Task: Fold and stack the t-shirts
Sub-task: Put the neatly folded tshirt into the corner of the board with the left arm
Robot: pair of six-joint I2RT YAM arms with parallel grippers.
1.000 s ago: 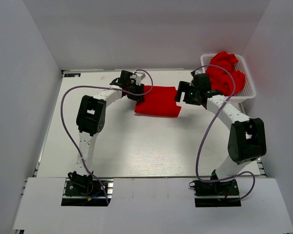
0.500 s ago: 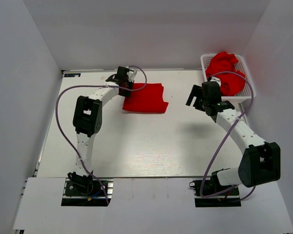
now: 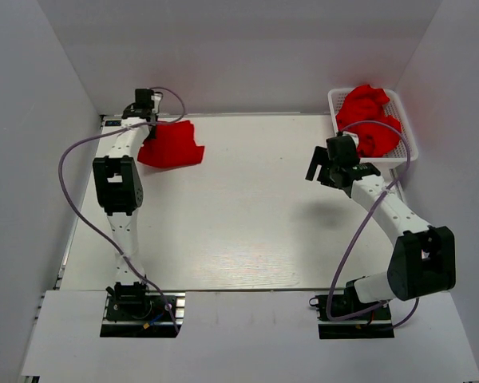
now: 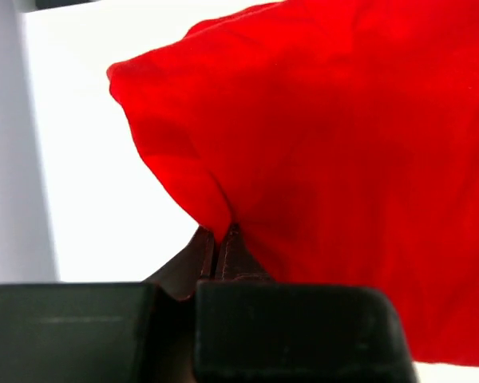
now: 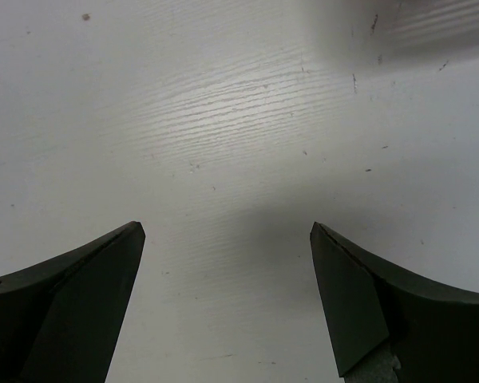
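Note:
A folded red t-shirt (image 3: pixel 174 146) lies at the far left of the table, its left edge bunched up. My left gripper (image 3: pixel 150 128) is shut on that edge; in the left wrist view the cloth (image 4: pixel 343 144) spreads out beyond the closed gripper (image 4: pixel 217 236), whose tips pinch a fold. More crumpled red t-shirts (image 3: pixel 369 116) are heaped in the white basket (image 3: pixel 409 152) at the far right. My right gripper (image 3: pixel 321 171) hangs open just left of the basket, over bare table, with nothing between its fingers (image 5: pixel 104 263).
White walls close in the table on the left, back and right. The left arm stretches along the left edge up to the back corner. Purple cables loop off both arms. The table (image 3: pixel 247 223) is white.
My left gripper has shut on the folded shirt and dragged it from the middle back to the far left corner. My right arm has drawn back to the right, still open.

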